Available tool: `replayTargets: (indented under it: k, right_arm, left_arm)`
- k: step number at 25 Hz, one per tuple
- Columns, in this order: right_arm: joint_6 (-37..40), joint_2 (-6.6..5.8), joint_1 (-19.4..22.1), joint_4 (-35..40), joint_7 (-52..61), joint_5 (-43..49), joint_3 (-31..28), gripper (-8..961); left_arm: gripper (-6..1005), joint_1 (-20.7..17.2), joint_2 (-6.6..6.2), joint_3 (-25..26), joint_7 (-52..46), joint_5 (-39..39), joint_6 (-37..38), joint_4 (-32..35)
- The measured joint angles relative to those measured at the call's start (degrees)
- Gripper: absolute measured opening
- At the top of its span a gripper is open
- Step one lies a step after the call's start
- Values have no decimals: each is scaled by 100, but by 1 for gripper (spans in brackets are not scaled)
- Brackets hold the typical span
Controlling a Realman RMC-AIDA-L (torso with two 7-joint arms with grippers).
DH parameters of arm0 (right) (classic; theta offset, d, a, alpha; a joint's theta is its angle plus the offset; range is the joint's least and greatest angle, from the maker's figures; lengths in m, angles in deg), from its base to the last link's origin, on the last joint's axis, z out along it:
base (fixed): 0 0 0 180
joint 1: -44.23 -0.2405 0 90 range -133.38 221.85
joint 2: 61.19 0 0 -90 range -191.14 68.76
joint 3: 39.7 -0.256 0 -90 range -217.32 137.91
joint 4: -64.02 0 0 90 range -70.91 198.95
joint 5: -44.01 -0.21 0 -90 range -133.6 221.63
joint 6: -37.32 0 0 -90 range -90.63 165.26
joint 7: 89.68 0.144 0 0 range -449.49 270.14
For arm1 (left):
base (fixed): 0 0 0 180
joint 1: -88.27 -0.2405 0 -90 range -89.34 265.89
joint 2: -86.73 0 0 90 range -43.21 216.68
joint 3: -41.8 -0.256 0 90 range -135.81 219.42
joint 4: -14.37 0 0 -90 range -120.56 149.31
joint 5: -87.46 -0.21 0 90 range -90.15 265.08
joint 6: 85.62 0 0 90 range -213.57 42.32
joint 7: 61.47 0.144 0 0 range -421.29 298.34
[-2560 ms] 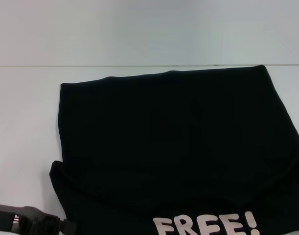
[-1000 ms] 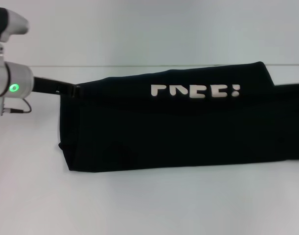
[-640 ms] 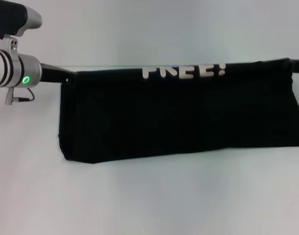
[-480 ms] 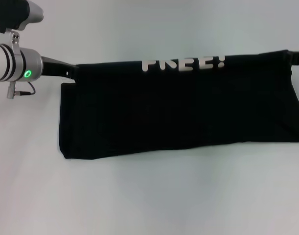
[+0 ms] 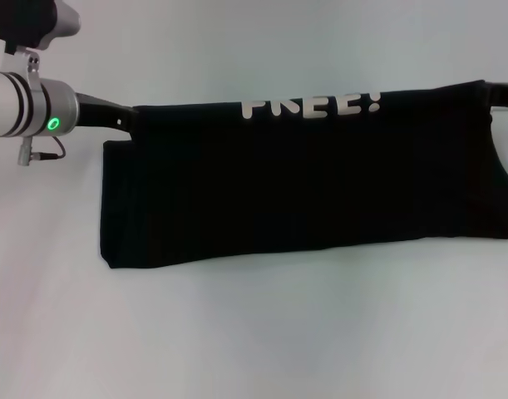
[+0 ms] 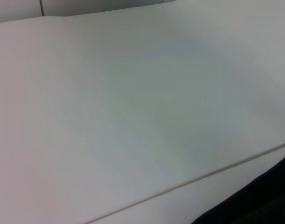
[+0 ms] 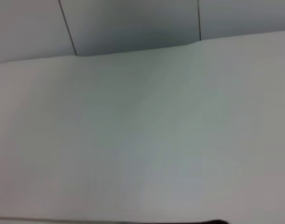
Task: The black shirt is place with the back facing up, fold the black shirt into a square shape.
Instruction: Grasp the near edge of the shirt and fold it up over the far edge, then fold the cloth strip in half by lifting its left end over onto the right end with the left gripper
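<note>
The black shirt (image 5: 303,187) lies across the white table (image 5: 254,332) in the head view as a wide band, folded over on itself. Its far edge carries white "FREE!" lettering (image 5: 312,106), partly cut off by the edge. My left gripper (image 5: 127,121) meets the shirt's far left corner and my right gripper (image 5: 496,91) meets the far right corner; the cloth edge runs taut between them. A strip of black cloth (image 6: 261,205) shows at one corner of the left wrist view. The right wrist view shows almost only table.
The left arm's silver wrist with a green light (image 5: 52,125) reaches in from the far left. Bare white tabletop lies in front of the shirt and to its left. A seam in the table (image 6: 189,184) runs close by the cloth.
Both grippers have carried the lettered edge from the near side up and over to the far side. The near fold line has drawn back. In the last half second little moved.
</note>
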State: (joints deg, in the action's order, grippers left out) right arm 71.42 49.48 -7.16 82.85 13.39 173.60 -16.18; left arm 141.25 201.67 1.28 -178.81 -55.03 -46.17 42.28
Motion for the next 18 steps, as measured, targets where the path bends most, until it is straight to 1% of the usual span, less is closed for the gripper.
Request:
replayTargets:
  k: [4, 7, 9, 12, 13, 16, 18]
  right_arm:
    - [-16, 46, -1, -50, -3, -2, 26, 38]
    - [9, 58, 37, -50, 2, 13, 77, 40]
    - [-31, 59, 65, -28, 27, 18, 125, 92]
    - [-153, 55, 92, 52, 38, 17, 136, 169]
    - [-186, 44, 96, 82, 39, 16, 136, 195]
    - [-187, -24, 96, 153, 97, 10, 136, 287]
    - [-66, -92, 87, 169, 231, 10, 143, 348]
  left_arm:
    - [8, -5, 88, -60, 63, -1, -144, -7]
    - [9, -46, 174, -143, 82, -1, -441, -7]
    - [84, -83, 214, -138, 65, 9, -691, -43]
    - [197, -94, 224, -95, -47, 32, -1033, -156]
    - [218, -98, 224, -85, -128, 35, -1158, -184]
    - [279, -116, 226, -49, -266, 47, -1314, -213]
    - [320, -122, 227, -15, -345, 51, -1299, -196]
